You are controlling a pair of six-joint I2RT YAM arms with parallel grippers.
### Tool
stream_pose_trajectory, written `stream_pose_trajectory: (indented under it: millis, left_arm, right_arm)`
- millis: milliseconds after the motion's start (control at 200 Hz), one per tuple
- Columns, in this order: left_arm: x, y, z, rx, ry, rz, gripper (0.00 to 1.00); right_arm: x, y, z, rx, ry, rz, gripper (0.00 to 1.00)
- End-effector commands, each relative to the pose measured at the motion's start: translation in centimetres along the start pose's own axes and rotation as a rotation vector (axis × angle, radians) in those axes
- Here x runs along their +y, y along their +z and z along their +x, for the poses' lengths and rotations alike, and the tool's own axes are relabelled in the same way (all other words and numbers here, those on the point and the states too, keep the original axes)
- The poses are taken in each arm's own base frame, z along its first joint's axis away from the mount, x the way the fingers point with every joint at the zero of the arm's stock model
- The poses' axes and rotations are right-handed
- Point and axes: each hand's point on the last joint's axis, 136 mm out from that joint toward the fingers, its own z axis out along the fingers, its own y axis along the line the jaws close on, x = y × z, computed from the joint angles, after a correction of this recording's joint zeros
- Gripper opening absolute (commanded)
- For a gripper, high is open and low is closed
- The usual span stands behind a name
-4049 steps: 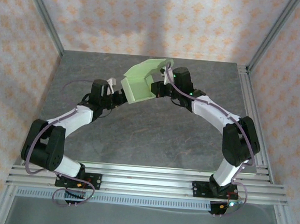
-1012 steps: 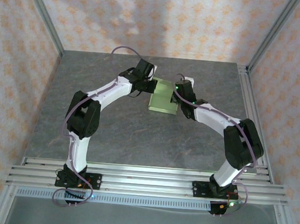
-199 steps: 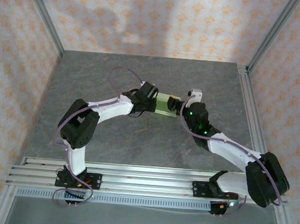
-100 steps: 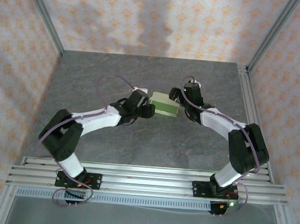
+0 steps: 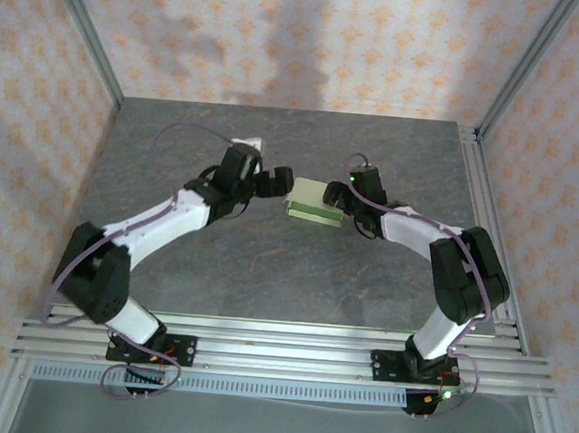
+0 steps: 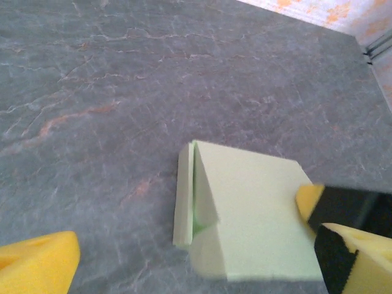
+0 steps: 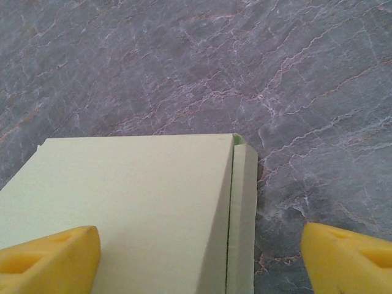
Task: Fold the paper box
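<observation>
- I see the grey table (image 5: 266, 265).
- The paper box (image 5: 315, 200) lies flat mid-table, folded, between the two grippers.
- Left gripper (image 6: 184, 257): jaws wide apart, gripping nothing.
- Right gripper (image 7: 199, 254): jaws spread, straddling the box's edge.

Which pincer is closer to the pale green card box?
Right. The right pincer is open over the right edge of the pale green card box, one finger above the card. The left pincer, also open, hangs just off its left side.

Pale green paper box (image 5: 316, 201), grey veined table (image 5: 266, 265)
</observation>
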Motion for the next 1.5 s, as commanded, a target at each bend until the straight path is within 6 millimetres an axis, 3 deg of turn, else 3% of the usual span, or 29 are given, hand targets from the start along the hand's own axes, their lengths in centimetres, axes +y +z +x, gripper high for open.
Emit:
stream_pose_trajectory:
  millis: [0,170,190,385,521,696,941,1081,1191,1497]
  left_arm:
    - [-0.6,2.8,2.4,0.189,0.016,0.006,0.94]
    - [0.9,7.5,3.8,0.264,0.023,-0.041,0.70]
    - [1.3,8.6,4.7,0.292,0.019,-0.042,0.67]
    - [1.7,10.5,6.3,0.336,-0.003,-0.028,0.57]
    - [2.0,11.0,7.7,0.367,-0.026,-0.018,0.48]
    - [1.8,10.4,8.2,0.369,-0.042,0.007,0.48]
    - [-0.3,10.0,7.1,0.360,-0.078,0.117,0.48]
    - [-0.4,10.6,7.4,0.385,-0.097,0.149,0.41]
    - [-0.5,10.9,7.7,0.400,-0.107,0.177,0.28]
    - [0.6,11.5,8.7,0.437,-0.128,0.164,0.24]
  right_arm:
    - [-0.8,0.6,0.7,0.024,-0.008,0.014,0.80]
    - [-0.9,1.2,1.4,0.067,0.003,-0.008,0.73]
    - [-0.8,1.3,1.5,0.074,0.004,-0.010,0.72]
    - [-1.6,1.5,1.9,0.095,0.001,0.000,0.64]
    - [-2.2,1.9,2.0,0.104,0.009,0.010,0.57]
    - [-1.4,1.3,1.4,0.086,0.008,-0.037,0.57]
    - [0.4,-0.2,-0.3,0.043,0.042,-0.152,0.71]
    - [0.0,-0.7,-0.9,0.027,0.099,-0.193,0.73]
    - [-0.5,-0.9,-1.0,0.022,0.120,-0.199,0.73]
    - [-1.5,-1.5,-1.3,0.012,0.132,-0.189,0.74]
